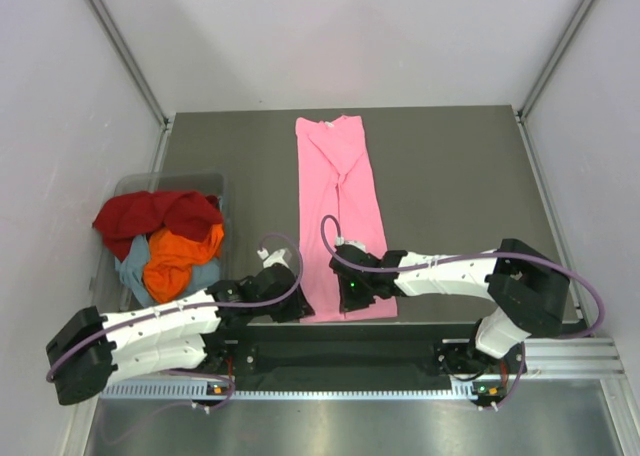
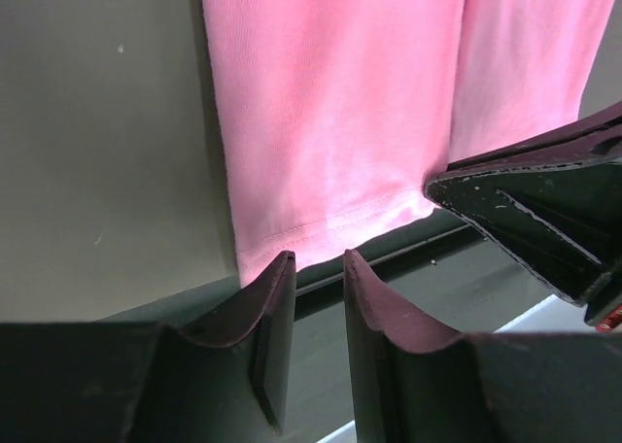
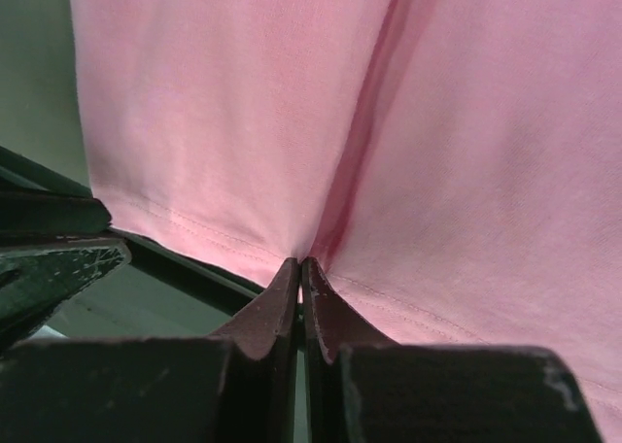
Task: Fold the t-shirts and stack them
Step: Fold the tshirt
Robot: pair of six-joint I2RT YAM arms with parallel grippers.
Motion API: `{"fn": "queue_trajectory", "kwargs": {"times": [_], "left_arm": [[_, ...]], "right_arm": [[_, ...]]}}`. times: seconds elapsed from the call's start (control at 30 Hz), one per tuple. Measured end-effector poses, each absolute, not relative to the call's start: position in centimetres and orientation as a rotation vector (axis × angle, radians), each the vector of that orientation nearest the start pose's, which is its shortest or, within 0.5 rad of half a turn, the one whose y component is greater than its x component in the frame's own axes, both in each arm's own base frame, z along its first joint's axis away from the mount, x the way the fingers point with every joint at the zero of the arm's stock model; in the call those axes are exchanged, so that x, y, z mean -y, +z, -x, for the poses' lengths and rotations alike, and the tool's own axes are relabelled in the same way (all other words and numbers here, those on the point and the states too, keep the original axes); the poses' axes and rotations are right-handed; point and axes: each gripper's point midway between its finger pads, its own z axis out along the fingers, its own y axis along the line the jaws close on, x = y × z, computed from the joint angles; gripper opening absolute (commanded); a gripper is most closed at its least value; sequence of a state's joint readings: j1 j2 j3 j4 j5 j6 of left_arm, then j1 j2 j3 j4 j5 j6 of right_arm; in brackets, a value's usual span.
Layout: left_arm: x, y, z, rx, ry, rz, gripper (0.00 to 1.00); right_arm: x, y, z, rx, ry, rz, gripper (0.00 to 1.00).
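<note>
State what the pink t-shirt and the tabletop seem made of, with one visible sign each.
The pink t-shirt: soft knit cloth, probably cotton, matte; fine ribbing and stitched hem show. The tabletop: likely brushed metal, dull grey with faint sheen, though laminate is possible.

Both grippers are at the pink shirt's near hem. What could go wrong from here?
1. The right gripper is shut on only the very hem of the pink t-shirt; it may slip on lifting.
2. The left gripper is open just short of the hem corner; lifting now would skew the fold.
</note>
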State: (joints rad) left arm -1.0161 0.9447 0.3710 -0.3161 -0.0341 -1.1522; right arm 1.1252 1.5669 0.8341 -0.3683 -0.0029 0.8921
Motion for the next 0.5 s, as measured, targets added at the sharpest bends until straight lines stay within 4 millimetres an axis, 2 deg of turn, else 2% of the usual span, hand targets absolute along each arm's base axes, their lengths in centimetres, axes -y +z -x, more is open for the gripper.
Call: {"fn": "queue_trajectory", "kwargs": {"times": [0.27,0.5], "left_arm": [[22.2,5.7,-11.4,-2.614,-0.769,0.2,0.34],[21.6,5.4,-11.5,-2.618,-0.73,0.2,0.35]], "right_arm": [[-30.8,2.4,-11.2,-2.825,0.543,0.297,0.0],[-30.7,3.6,-11.2,-2.799,0.557,0.247,0.0]]}}
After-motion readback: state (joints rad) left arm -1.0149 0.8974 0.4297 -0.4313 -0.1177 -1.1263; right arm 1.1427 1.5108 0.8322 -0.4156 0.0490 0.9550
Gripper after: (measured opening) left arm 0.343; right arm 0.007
